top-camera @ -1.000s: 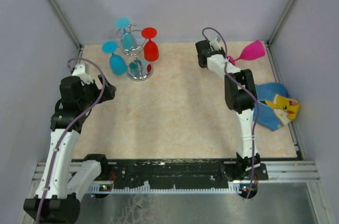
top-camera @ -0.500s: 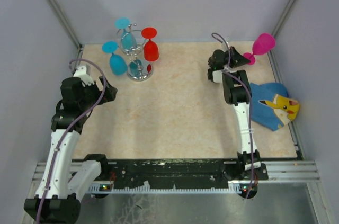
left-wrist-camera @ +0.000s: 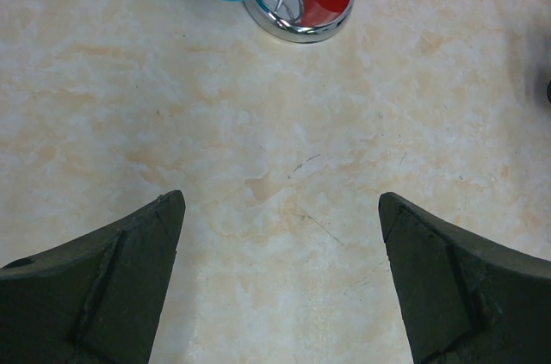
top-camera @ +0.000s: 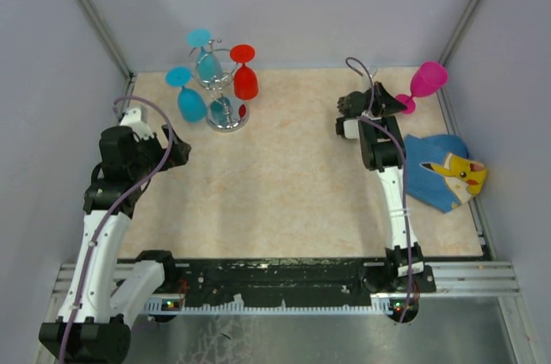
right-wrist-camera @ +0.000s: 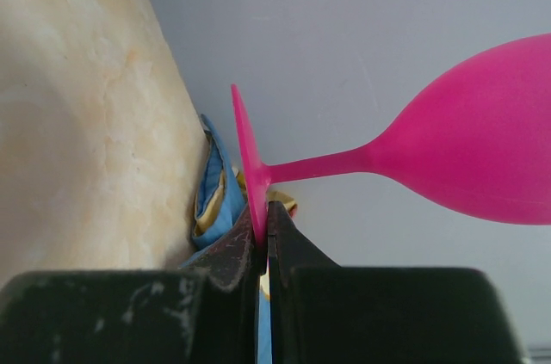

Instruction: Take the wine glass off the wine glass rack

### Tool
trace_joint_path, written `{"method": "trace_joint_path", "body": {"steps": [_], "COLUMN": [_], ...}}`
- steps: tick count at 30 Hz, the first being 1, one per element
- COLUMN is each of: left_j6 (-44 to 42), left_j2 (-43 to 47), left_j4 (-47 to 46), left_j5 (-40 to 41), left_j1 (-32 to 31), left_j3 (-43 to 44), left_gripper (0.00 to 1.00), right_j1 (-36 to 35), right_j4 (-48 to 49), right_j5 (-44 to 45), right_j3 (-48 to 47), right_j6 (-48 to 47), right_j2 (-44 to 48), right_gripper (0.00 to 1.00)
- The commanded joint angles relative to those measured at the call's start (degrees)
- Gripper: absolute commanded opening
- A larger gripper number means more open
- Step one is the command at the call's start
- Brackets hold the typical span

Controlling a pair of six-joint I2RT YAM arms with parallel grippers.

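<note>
Grips the pink wine glass (right-wrist-camera: 465, 153) in the right tool (right-wrist-camera: 261, 219), jaws pinched together on the edge of the thin foot disc, with nothing else touching the glass. Holds it in the air at the far right of the tabletop (top-camera: 293, 166), close to the right wall and just far of the blue cloth (top-camera: 441, 176), well apart from the wine glass rack (top-camera: 227, 120) at the far left. Already off the rack, by the look of it, with two blue glasses (top-camera: 191, 104) and a red glass (top-camera: 245, 83) hanging there.

Carries the long axis, foot to stem to bowl, crosswise to the fingers (right-wrist-camera: 237, 248): stem running up from the clamped foot, bowl end pointing up, foot about flat rather than on edge. Seems about upright, though the exact lean is hard to judge. Probably calls mainly for lowering the foot to the tabletop before any release.

Shows the left tool (left-wrist-camera: 280, 202) spread apart and empty, hovering over bare tabletop just near of the rack base, far from the glass; right arm plainly the nearer.
</note>
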State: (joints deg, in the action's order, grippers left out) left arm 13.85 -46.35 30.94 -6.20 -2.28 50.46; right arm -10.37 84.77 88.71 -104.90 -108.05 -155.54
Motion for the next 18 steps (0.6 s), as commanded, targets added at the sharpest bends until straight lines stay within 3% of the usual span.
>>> {"method": "trace_joint_path", "body": {"steps": [1, 6, 12, 15, 17, 18], "left_j6": [-0.7, -0.8, -0.8, -0.5, -0.5, -0.6], "left_j2": [0.8, 0.7, 0.7, 0.3, 0.2, 0.1], "left_j4": [-0.7, -0.7, -0.9, -1.1, -1.1, -1.1], "left_j5": [-0.2, -0.5, -0.4, -0.8, -0.6, -0.4], "left_j1": [-0.4, -0.4, -0.4, -0.4, -0.4, -0.4], "left_j3": [-0.4, -0.6, -0.9, -1.0, -1.1, -1.1], "left_gripper": [1.00, 1.00, 1.00, 1.00, 1.00, 1.00], "right_j1": [-0.3, -0.8, -1.5, -1.7, -1.7, -1.4], "right_j4": [3.4, -2.8, -20.5, -44.2, -75.3, -97.7], "right_j5": [0.6, -0.4, -2.8, -5.4, -10.5, -16.8], "right_j3": [0.5, 1.7, 3.7, 3.7, -1.1, -8.0], "right_j6": [0.5, 5.4, 20.3, 39.9, 65.0, 82.2], "right_j2": [0.8, 0.4, 2.1, 4.7, 7.2, 7.0], "right_gripper": [0.00, 0.00, 0.00, 0.00, 0.00, 0.00]}}
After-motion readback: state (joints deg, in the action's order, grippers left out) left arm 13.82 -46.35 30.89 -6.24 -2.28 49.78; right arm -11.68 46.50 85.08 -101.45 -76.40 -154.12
